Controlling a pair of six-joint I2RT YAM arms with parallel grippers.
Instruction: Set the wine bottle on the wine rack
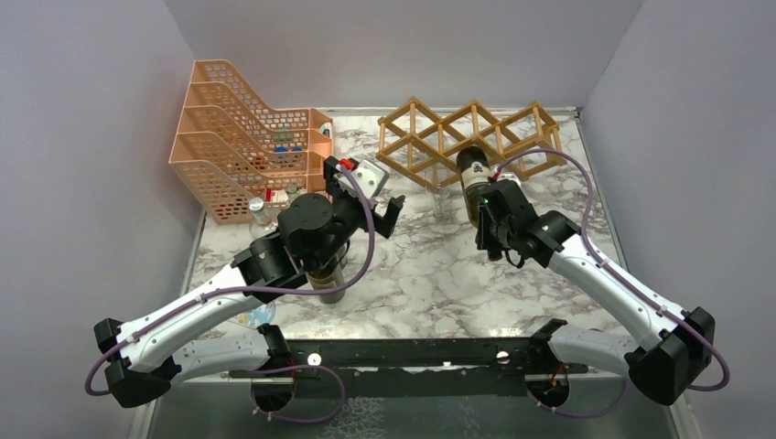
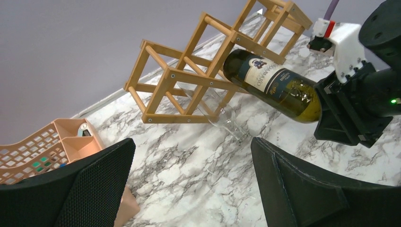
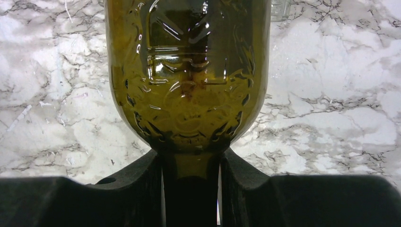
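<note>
The wine bottle (image 2: 274, 87) is glossy glass, the wine rack (image 2: 160, 93) matt wood, the table (image 2: 189, 156) smooth.

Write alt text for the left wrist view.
The right claw holds a green wine bottle by its neck, tilted, base toward the front of the wooden lattice wine rack on a marble table. Open black fingers of the left claw frame the bottom edge, with an orange mesh tray at lower left.

Only a line of capital lettering, upside down on the white label (image 2: 264, 75) of the wine bottle (image 2: 295, 94); partly legible, roughly 'AMARO'. Nothing else legible.
</note>
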